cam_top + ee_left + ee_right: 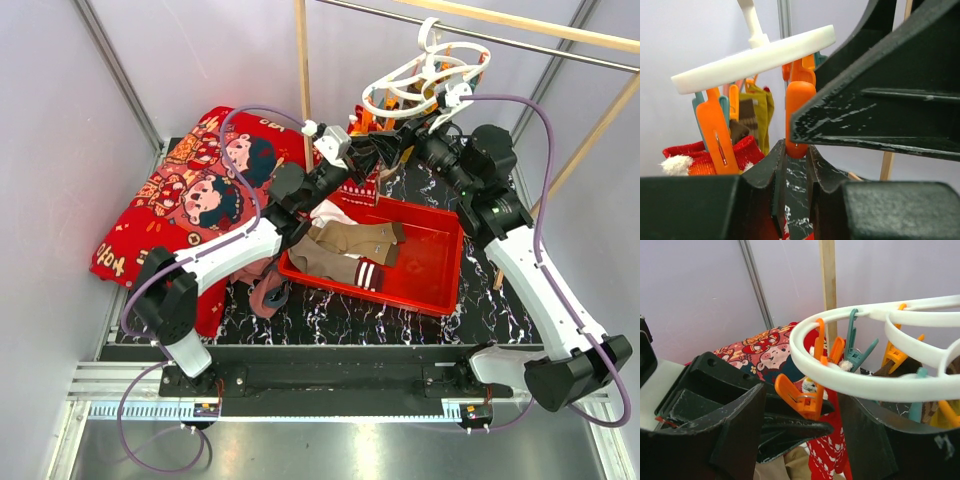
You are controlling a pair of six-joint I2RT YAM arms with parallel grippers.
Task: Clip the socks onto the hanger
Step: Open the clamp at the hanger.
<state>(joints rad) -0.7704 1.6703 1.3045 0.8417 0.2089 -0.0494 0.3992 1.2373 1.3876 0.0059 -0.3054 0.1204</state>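
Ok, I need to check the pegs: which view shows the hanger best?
Right wrist: the hanger fills the frame, ring and orange and teal pegs close up. Top external shows it small and partly hidden; left wrist shows only one ring edge and a few pegs.

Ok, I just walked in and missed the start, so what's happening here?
Both arms reach up to the white hanger. The left gripper looks pinched on the tip of an orange peg; the right gripper is open close by. Brown socks lie in the red tray, in neither gripper.
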